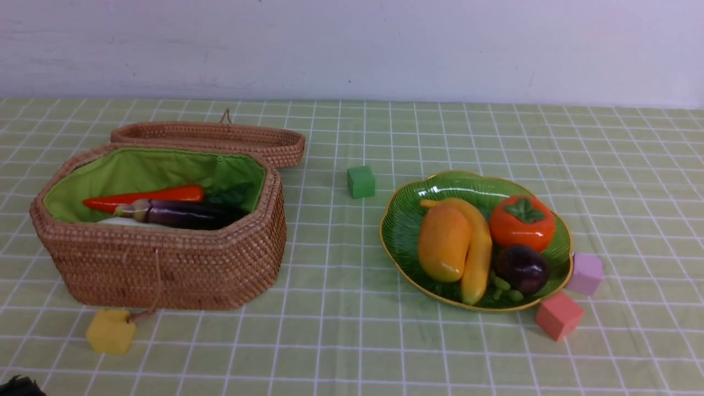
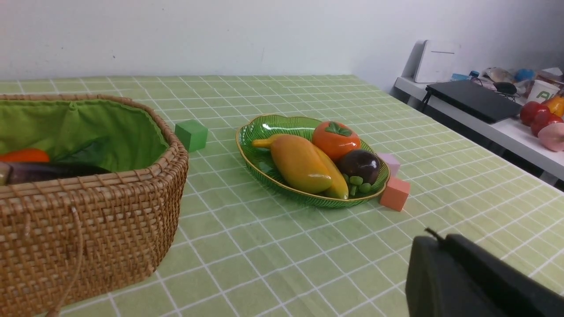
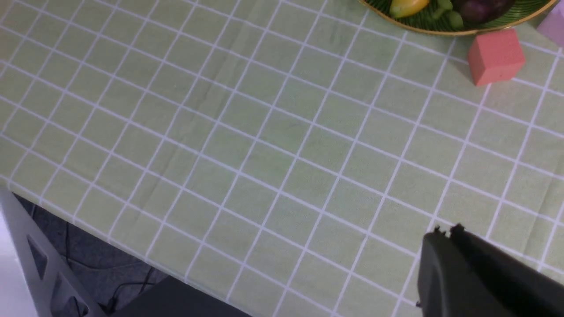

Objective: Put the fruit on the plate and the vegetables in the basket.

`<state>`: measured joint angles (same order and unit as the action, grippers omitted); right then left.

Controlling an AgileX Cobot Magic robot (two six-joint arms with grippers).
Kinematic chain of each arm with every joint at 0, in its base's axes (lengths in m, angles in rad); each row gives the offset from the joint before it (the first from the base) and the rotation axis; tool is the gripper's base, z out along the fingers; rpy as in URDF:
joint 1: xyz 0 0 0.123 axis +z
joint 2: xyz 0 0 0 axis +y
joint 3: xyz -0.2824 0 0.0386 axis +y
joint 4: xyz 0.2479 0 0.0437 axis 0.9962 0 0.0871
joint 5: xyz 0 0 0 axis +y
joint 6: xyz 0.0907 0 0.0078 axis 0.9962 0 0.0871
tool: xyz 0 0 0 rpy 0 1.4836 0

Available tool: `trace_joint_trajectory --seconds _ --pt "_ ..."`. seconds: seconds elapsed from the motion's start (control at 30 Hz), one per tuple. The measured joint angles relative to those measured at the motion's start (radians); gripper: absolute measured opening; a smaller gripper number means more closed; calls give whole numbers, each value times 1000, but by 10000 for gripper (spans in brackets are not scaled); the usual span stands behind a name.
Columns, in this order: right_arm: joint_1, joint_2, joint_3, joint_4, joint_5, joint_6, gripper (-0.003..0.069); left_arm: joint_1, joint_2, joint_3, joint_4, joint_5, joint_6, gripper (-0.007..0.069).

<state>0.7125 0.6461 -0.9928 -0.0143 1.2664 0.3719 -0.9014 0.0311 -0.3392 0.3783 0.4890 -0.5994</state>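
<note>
Your wicker basket (image 1: 165,264) sits open, well ahead of the left claw (image 2: 434,240), its flat woven lid (image 1: 209,140) folded behind. Inside its bright green cloth lining you can see the long red chili (image 1: 146,197), the glossy dark eggplant (image 1: 181,213) and a sliver of white radish (image 1: 118,221). The ribbed green glass plate (image 1: 407,220), wavy and gold-rimmed, lies beyond the right claw (image 3: 445,233) and holds the smooth mango (image 1: 443,242), curved banana (image 1: 479,258), round persimmon (image 1: 521,223) and dark mangosteen (image 1: 521,268). Both claws are closed together, empty. A pink cube (image 3: 495,56) touches the plate's near rim.
</note>
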Motion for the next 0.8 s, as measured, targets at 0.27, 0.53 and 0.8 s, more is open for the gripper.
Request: trace_joint_trajectory --seconds 0.27,0.53,0.8 --pt "-347 -191 204 44 -272 -262 -20 0 0 0 1 2 0 10" --pt "-661 -561 796 288 -742 -647 -20 0 0 0 1 2 0 19" --pt "-671 -657 1008 281 -861 -605 -19 0 0 0 1 3 0 26"
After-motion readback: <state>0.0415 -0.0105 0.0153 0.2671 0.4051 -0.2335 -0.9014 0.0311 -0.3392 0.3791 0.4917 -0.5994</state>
